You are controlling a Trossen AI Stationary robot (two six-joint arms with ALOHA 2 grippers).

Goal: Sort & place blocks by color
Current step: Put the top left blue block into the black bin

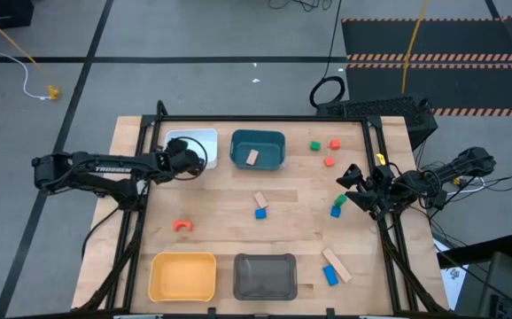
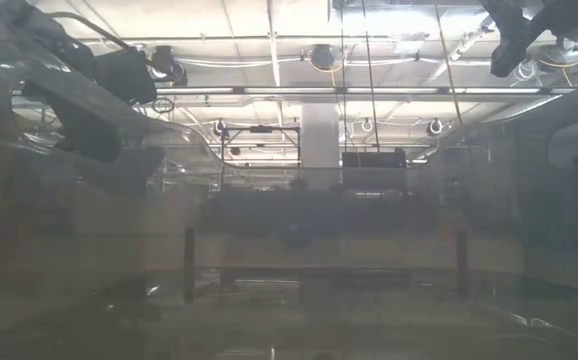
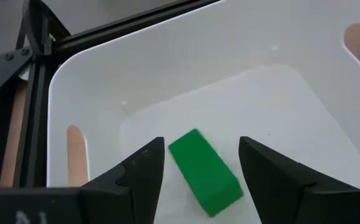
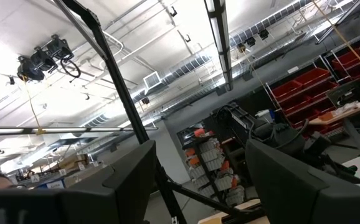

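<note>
Hovering: left gripper [image 3: 198, 171] spread over white bin [image 3: 105, 81] | wrist view alone shows green block [image 3: 205, 171] (untouched) | right gripper [image 1: 355, 188] open, empty

White lettering "TROSSEN" runs along the left arm [image 1: 105, 168]; nothing else reads.

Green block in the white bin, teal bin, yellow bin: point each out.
green block [image 3: 203, 172], left wrist view, top face.
white bin [image 3: 186, 56], left wrist view, inner wall.
teal bin [image 1: 258, 137], high view, far rim.
yellow bin [image 1: 182, 258], high view, far rim.
</note>
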